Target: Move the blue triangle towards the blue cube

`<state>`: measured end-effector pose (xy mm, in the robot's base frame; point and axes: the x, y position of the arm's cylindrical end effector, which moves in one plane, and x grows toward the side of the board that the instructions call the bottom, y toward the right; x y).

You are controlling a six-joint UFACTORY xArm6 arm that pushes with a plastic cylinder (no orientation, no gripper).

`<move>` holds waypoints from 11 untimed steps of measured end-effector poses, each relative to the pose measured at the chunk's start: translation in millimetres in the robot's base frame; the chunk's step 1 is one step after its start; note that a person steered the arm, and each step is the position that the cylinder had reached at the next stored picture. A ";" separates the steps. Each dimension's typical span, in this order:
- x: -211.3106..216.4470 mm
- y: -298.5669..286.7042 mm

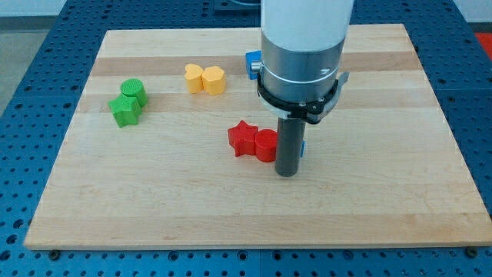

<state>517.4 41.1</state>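
Observation:
My tip (286,174) rests on the board just right of the middle. A sliver of a blue block (302,146) shows at the rod's right edge, just behind the tip; the rod hides most of it and its shape cannot be made out. Another blue block (251,63) sits near the view's top centre, half hidden behind the arm's body; it looks like a cube. The two blue blocks are well apart, with the arm between them.
A red star (241,138) and a red cylinder (266,145) touch each other just left of my tip. Two yellow blocks (194,77) (214,79) sit at the upper left centre. Two green blocks (133,90) (124,111) sit at the left. The wooden board (384,200) has its edges all round.

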 end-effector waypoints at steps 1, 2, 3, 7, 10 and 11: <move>-17.7 0.0; -43.0 0.0; -51.8 9.9; -110.1 16.1; -177.8 -3.6; -181.8 -5.3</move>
